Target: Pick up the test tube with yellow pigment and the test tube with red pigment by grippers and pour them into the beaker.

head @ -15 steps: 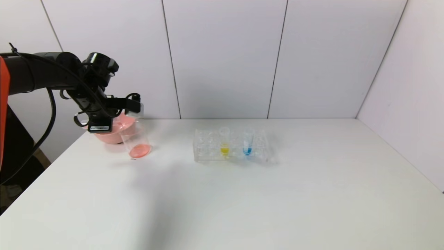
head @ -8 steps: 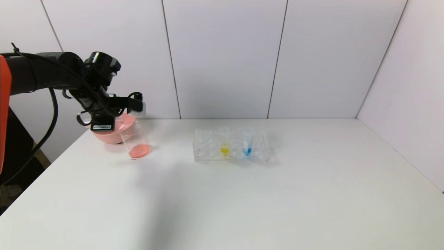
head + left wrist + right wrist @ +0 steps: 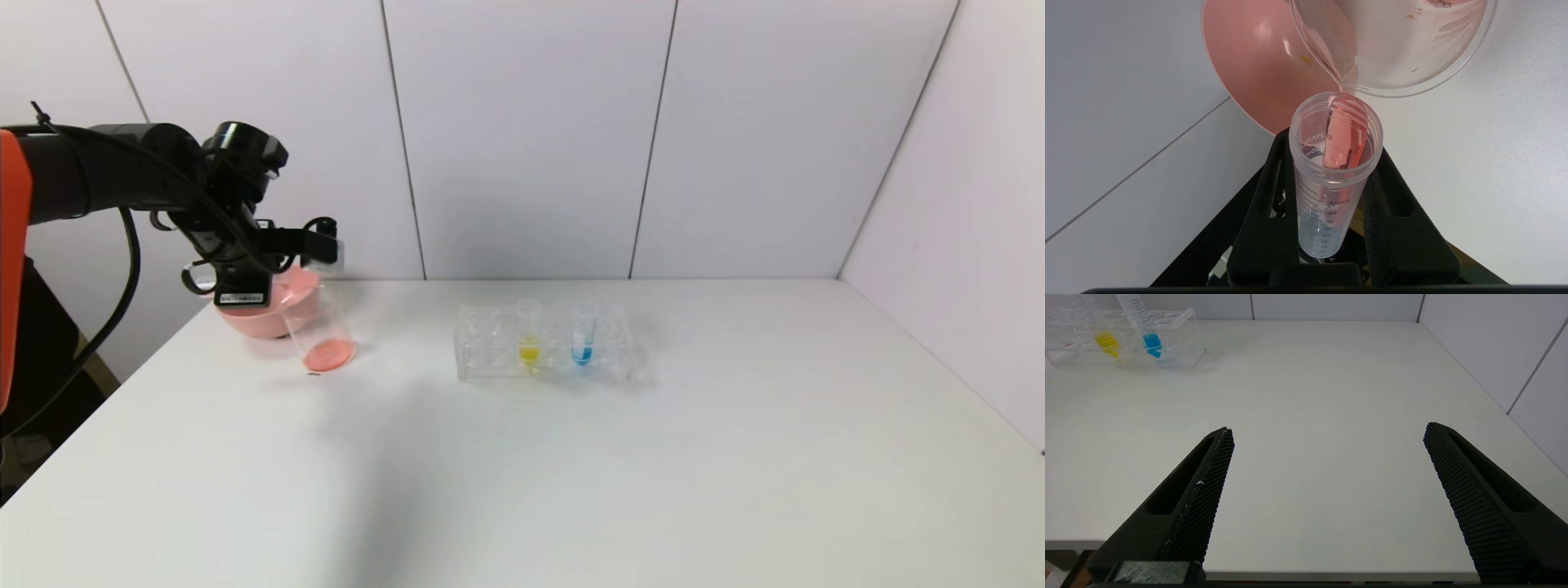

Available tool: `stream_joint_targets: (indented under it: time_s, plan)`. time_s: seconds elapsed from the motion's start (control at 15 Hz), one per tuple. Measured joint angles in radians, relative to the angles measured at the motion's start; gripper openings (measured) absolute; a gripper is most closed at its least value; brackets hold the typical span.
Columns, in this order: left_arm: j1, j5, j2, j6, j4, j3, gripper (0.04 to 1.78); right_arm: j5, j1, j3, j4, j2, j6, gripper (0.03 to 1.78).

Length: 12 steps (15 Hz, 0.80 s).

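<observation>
left gripper fingers pinching the red pigment test tube mid-barrel, tipped over the beaker. looks like light, slick plastic, so grip below the rim. yellow pigment test tube sits in the rack. right gripper fingers spread, idle above the worktop.

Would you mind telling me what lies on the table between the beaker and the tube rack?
Nothing: in the head view the table is bare between the beaker and the rack.
</observation>
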Motion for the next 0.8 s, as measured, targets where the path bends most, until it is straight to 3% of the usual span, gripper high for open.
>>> stream_joint_targets:
  time_s: [0.8]
  plan:
    - [-0.017, 0.095, 0.018, 0.004, 0.001, -0.003, 0.45, 0.0, 0.0, 0.0, 0.0, 0.0, 0.0, 1.7]
